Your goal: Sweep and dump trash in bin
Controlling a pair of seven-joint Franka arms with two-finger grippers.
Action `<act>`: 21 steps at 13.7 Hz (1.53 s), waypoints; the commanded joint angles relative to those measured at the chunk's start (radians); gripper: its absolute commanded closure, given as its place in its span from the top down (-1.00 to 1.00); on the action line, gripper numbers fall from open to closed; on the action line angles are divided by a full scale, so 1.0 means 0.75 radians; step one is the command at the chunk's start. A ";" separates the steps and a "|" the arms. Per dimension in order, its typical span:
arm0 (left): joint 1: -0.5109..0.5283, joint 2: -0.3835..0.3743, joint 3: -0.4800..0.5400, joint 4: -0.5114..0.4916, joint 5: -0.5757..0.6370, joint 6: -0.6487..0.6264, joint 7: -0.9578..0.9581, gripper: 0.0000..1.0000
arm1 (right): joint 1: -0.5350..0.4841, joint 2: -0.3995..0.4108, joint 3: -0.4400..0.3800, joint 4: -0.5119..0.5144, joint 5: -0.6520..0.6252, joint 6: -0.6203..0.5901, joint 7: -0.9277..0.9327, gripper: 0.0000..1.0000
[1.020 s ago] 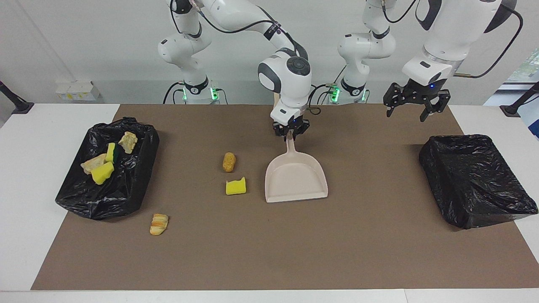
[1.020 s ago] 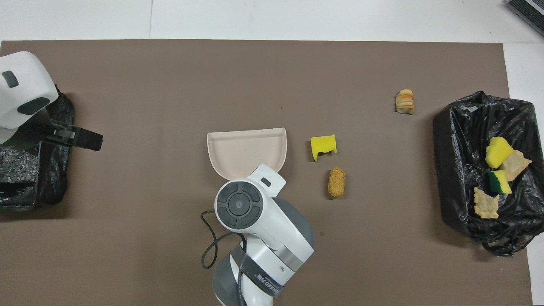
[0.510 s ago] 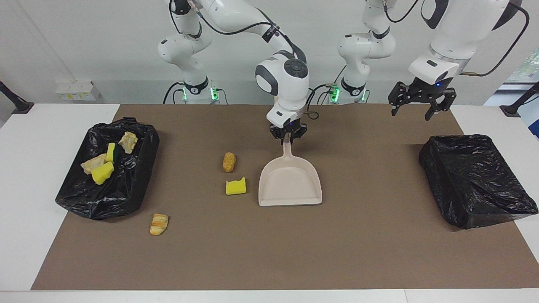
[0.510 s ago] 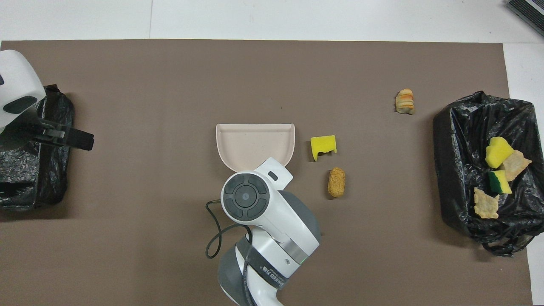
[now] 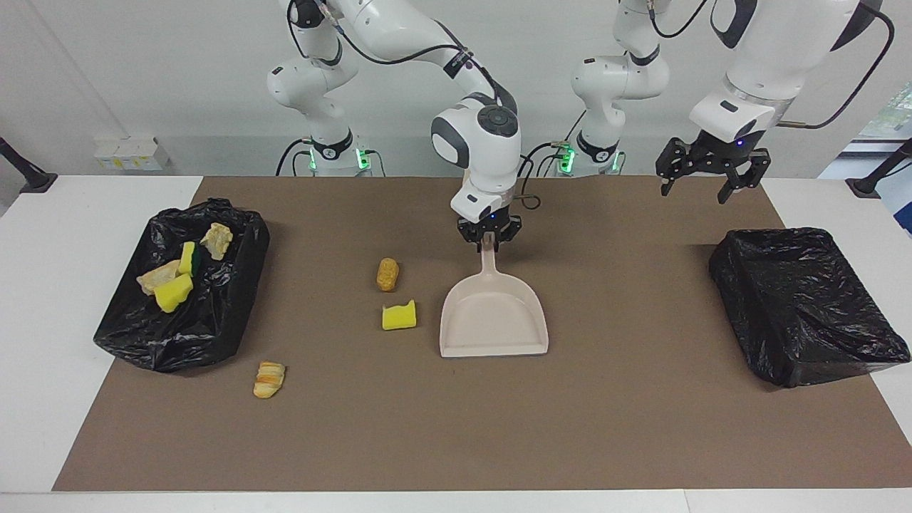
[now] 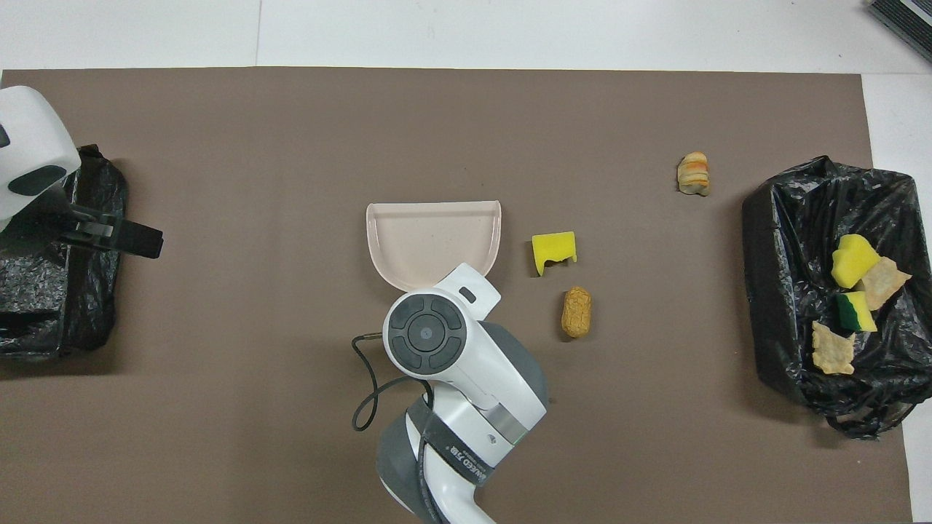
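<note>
Three trash scraps (image 5: 398, 315) (yellow, golden-brown, striped) lie loose.

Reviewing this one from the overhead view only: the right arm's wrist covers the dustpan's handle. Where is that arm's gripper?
Observer: The right gripper is low, at the end of the dustpan's handle. The pan lies flat on the mat.
Operator: And the left gripper? I only see a dark bar at the picture's edge.
Observer: The left gripper hangs in the air, open and holding nothing.
Operator: The bin at that end is half hidden for me.
Observer: That black-lined bin shows only liner from here, with no scraps visible in it.
</note>
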 commanded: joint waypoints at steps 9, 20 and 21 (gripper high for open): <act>0.017 -0.001 -0.015 0.041 0.004 -0.081 0.005 1.00 | 0.096 -0.393 0.014 -0.387 0.110 -0.204 0.063 1.00; 0.056 -0.022 -0.011 0.027 0.004 -0.069 -0.136 1.00 | 0.399 -0.715 0.014 -0.915 0.234 0.126 0.377 1.00; 0.058 -0.022 -0.011 0.027 0.004 -0.069 -0.136 1.00 | 0.425 -0.713 0.016 -0.939 0.234 0.166 0.406 1.00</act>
